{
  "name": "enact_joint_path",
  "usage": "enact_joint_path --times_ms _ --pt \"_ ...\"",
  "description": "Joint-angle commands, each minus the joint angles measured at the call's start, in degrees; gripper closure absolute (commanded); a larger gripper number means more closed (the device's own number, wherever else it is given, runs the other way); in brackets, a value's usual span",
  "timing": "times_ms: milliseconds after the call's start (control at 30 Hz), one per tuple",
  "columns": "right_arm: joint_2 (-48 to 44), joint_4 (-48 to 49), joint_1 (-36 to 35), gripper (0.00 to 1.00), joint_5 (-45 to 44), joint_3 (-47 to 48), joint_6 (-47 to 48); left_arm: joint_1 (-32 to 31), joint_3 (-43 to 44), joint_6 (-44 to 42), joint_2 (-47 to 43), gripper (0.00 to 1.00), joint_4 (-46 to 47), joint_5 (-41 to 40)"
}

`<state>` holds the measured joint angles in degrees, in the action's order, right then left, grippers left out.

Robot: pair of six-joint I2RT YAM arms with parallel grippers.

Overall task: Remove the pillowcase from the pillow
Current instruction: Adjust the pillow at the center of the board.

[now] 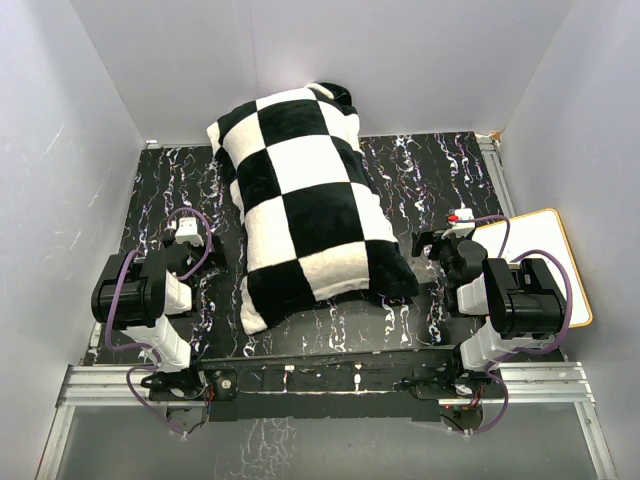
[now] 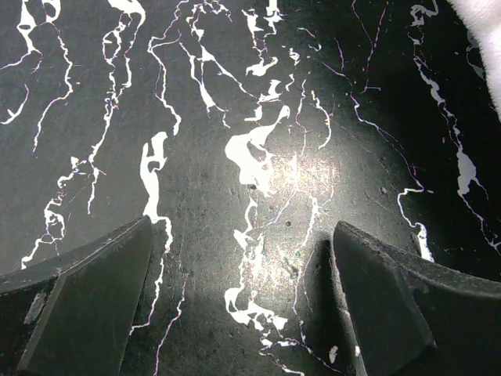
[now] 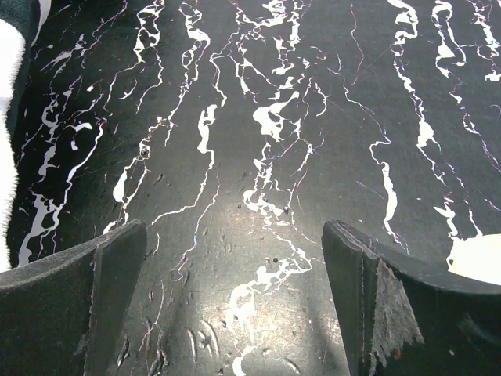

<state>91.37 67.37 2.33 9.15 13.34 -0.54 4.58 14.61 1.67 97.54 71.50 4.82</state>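
Now reach in with the left claw and the right claw, both wide open and empty, toward the checkered pillowcase lying full on the table between them. Pinch only loose cloth at one end, not the pillow inside.

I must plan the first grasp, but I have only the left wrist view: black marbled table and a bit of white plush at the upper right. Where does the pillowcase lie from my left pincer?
Observer: The pillowcase lies slanted in the middle of the table, to the right of the left pincer, with a gap between them.
Operator: Does the pillow show anywhere?
Observer: No, the checkered cover hides it on every side that shows.
Operator: And the right pincer?
Observer: The right pincer is open over bare table, beside the cover's near right corner.
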Motion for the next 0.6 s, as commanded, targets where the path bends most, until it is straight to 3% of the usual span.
enact_joint_path --times_ms 0,433,500,567 --pt "0.0 2.3 0.0 0.02 0.1 0.2 -0.2 -0.3 0.7 -0.2 -1.3 0.03 0.3 -0.6" --pt "-0.5 1.9 0.0 0.02 -3.6 0.6 -1.9 -0.5 0.7 -0.6 -1.4 0.03 0.4 0.1" --pt "-3.8 -6.8 0.0 0.02 -9.2 3.1 -3.5 -0.3 0.8 -0.7 -2.0 0.03 0.3 1.8" --pt "-7.7 -21.3 0.2 0.02 -16.9 10.4 -7.0 0.2 3.9 -0.4 -5.6 0.03 -8.8 2.8"
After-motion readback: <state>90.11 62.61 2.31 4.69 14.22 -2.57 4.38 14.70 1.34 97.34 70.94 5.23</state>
